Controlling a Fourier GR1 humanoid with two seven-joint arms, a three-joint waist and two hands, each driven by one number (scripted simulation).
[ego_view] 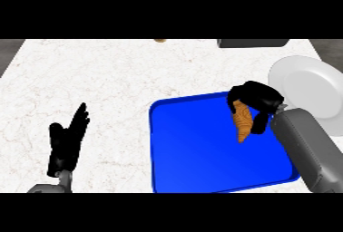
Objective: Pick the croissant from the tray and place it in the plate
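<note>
A golden-brown croissant [243, 122] shows over the upper right part of the blue tray [201, 149], its pointed end hanging down. My right hand [257, 97] is curled round its upper end and hides that part. I cannot tell whether the croissant touches the tray. The white plate [309, 86] lies just right of the tray, close beside my right hand. My left hand [67, 136] rests open at the lower left of the white counter, fingers pointing up, far from the tray.
A dark grey object [253, 43] sits at the counter's far edge, above the tray. A small tan thing [160, 40] lies at the far edge near the middle. The marble counter [100, 77] stretches left of the tray.
</note>
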